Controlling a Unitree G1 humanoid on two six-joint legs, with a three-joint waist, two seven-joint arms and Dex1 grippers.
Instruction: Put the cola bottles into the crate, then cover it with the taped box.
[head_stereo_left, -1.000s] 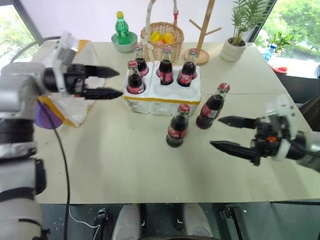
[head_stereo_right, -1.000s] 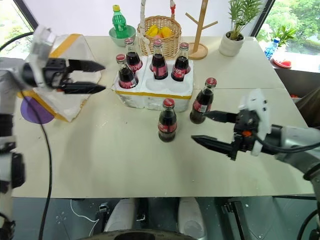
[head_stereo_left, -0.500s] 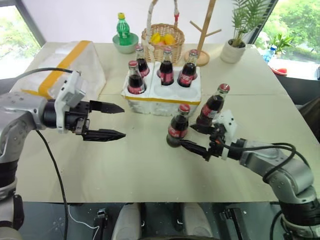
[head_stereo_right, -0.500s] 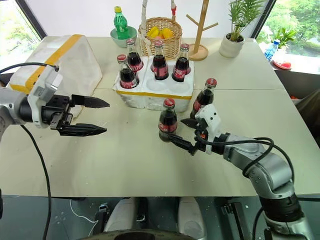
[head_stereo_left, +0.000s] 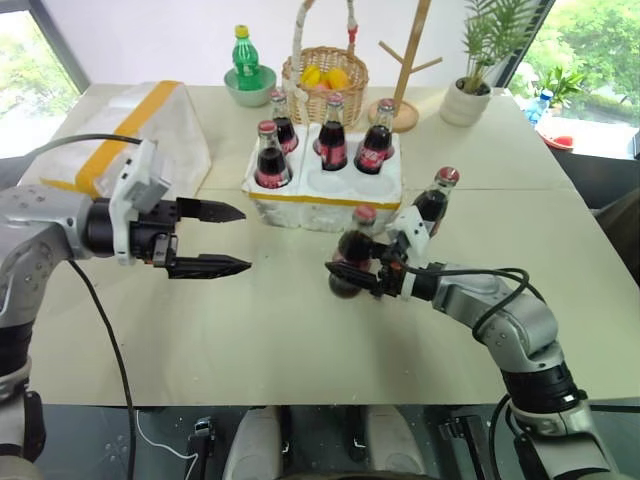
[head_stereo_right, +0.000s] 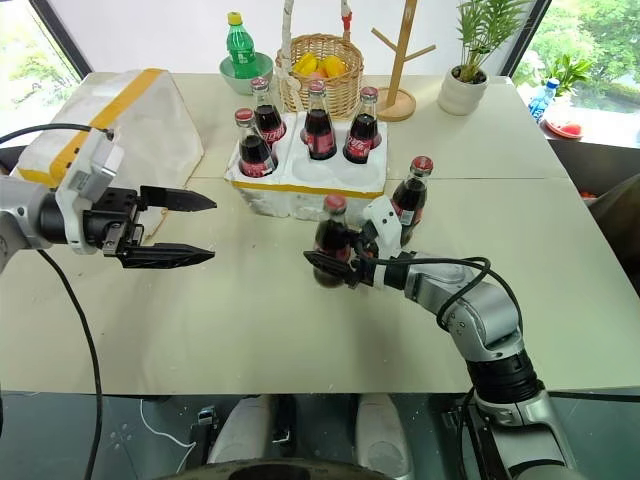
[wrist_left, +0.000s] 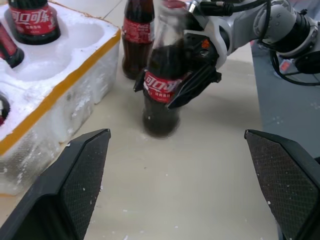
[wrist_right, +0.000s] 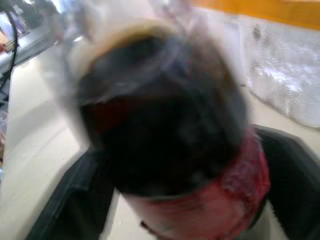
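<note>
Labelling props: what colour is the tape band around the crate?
Yellow-orange band on the white foam crate; clearest in the right eye view.

wicker basket (head_stereo_left: 325, 72); green bottle (head_stereo_left: 243, 52); potted plant (head_stereo_left: 470, 95)

Both arms are silver-grey metal tubes with dark ringed joints and loose black cables looping alongside. Each white-housed wrist ends in a gripper, left gripper (head_stereo_left: 225, 238) and right gripper (head_stereo_left: 345, 272), with long, tapering black jaws, textured on their inner faces.
</note>
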